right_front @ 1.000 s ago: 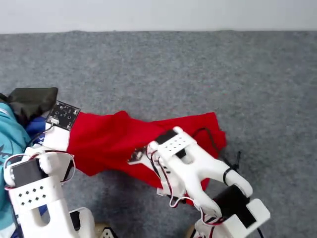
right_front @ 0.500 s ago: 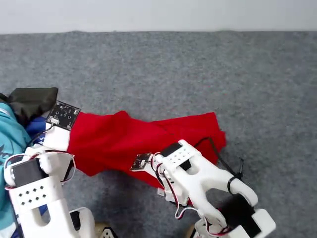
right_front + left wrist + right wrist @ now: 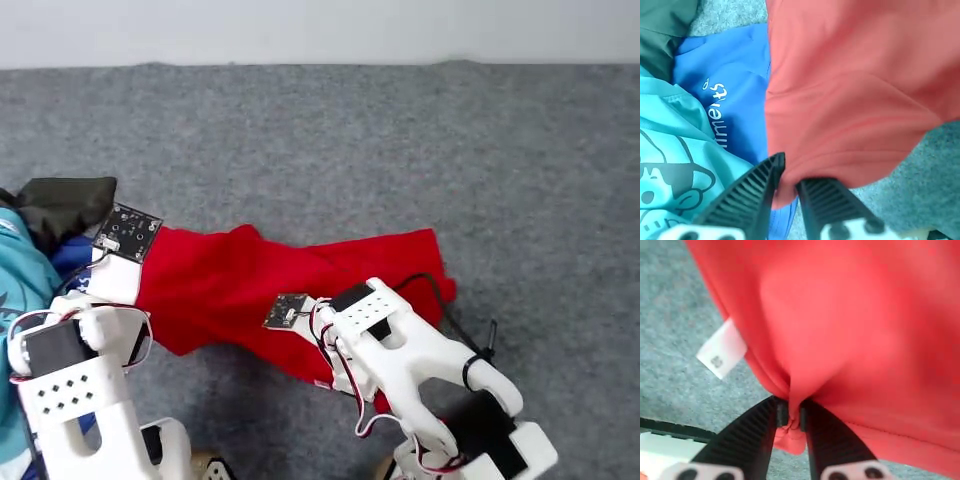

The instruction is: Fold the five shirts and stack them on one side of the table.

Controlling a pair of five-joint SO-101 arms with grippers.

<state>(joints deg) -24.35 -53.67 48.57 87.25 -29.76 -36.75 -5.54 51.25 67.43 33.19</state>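
Our left tool (image 3: pixel 790 176) is pinching the edge of the red shirt (image 3: pixel 850 90), with a bit of cloth caught between its ribbed black fingers (image 3: pixel 747 192). Our right tool (image 3: pixel 789 412) is pressed together on a raised fold of the same shirt, with only the cloth between its fingers. Near that fold a white label (image 3: pixel 720 352) sticks out from the shirt's hem.

From the high view, the red shirt lies rumpled in a long band across the middle of the grey bench (image 3: pixel 420 140), running from our left arm to our right arm, with one tool at each end. Its left end overlaps a blue shirt (image 3: pixel 725 95). A teal shirt (image 3: pixel 670 150) with a cartoon print lies touching the blue one. A dark shirt (image 3: pixel 62 200) sits at the far side of that heap, at the bench's left edge.
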